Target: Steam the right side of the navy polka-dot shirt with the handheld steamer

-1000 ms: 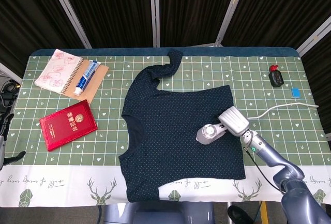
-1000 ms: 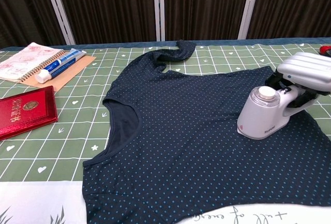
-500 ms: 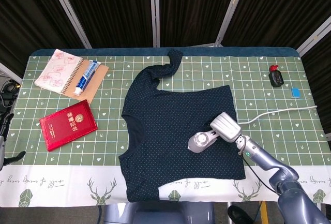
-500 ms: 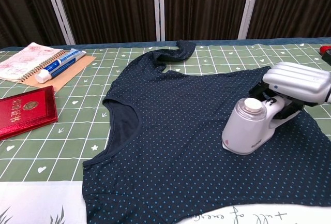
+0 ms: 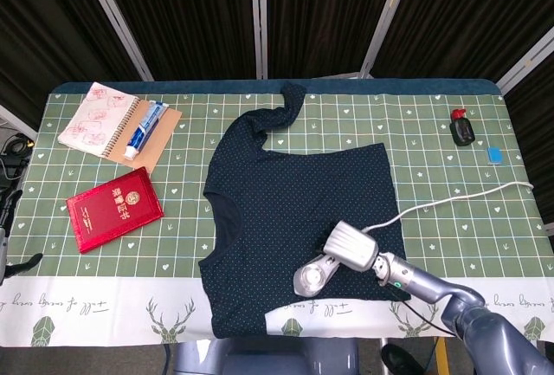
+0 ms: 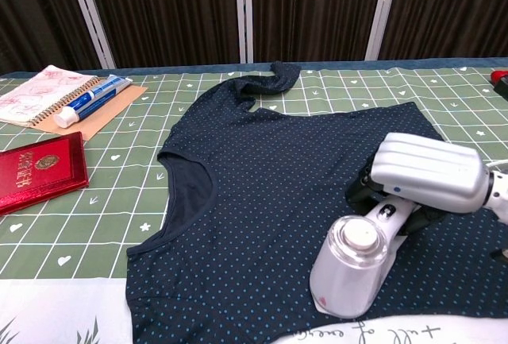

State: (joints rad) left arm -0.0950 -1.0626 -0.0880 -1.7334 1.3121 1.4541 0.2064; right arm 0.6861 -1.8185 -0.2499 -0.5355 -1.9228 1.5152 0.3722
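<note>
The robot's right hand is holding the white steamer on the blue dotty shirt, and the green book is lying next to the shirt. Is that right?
Nearly. The book is red, not green, as the head view shows. The rest holds: the right hand holds the white steamer on the dotted shirt, with the book lying beside it.

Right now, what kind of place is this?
Probably a robot test setup staged as a home ironing table: a patterned tablecloth with a spread shirt, a corded steamer in the right robot hand, and dark curtains behind.
</note>
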